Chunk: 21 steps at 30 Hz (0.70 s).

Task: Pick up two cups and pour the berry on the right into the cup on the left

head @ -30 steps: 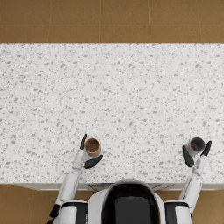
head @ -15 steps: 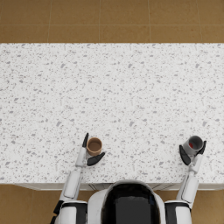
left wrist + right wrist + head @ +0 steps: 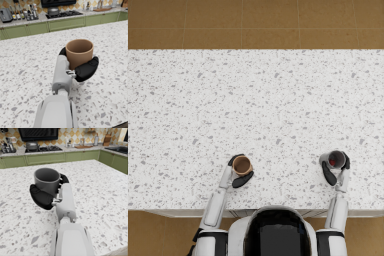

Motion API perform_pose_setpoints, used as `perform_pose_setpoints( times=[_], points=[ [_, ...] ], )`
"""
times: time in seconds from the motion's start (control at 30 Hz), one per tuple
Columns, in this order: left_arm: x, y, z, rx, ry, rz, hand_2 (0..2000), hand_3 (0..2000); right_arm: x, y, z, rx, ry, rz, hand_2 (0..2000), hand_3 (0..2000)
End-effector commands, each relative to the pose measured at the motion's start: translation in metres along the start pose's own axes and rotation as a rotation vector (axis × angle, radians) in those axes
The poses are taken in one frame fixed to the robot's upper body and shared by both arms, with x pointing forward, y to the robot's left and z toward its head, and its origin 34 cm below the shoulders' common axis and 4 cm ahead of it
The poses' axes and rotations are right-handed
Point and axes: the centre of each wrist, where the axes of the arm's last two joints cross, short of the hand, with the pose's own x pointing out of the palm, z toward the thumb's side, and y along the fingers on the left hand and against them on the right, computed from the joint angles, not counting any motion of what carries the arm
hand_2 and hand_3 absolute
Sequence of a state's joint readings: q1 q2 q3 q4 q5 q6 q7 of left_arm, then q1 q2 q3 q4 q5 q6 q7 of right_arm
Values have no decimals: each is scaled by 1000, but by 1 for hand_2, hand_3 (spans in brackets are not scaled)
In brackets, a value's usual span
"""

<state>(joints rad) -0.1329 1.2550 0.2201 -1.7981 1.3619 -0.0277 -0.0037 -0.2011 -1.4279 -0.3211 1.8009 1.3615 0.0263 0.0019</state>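
Note:
A brown cup (image 3: 242, 165) stands upright near the front edge of the speckled counter (image 3: 258, 110), and my left hand (image 3: 239, 172) wraps its dark fingers around it. Up close, the brown cup (image 3: 79, 53) sits inside the left hand (image 3: 82, 67), and its inner wall is visible. To the right, a grey cup (image 3: 335, 160) holds a red berry (image 3: 332, 162), with my right hand (image 3: 333, 171) closed around it. The grey cup (image 3: 47, 181) is held upright by the right hand (image 3: 45, 195).
The counter's front edge (image 3: 258, 211) runs just behind both hands, with brown floor beyond the far edge. Green kitchen cabinets (image 3: 65, 25) and a stove (image 3: 42, 148) stand far behind the counter in the wrist views.
Both hands have closed from spread fingers onto their cups. The brown cup has shifted slightly right with the left hand, and the grey cup slightly left with the right hand.

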Motion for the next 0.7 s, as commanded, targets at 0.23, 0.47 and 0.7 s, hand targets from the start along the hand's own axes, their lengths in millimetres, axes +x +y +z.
perform_pose_setpoints(
  times=[0.23,0.47,0.7],
  points=[
    [26,25,39,175,-62,-60,2000,1280,55,-12,54,-227,-4,237,2000,1280],
    [38,32,42,202,130,-67,2000,1280,74,-20,81,-378,194,275,2000,1280],
    [47,44,48,234,201,-70,2000,1280,117,-26,112,-557,317,337,2000,1280]
  ],
)
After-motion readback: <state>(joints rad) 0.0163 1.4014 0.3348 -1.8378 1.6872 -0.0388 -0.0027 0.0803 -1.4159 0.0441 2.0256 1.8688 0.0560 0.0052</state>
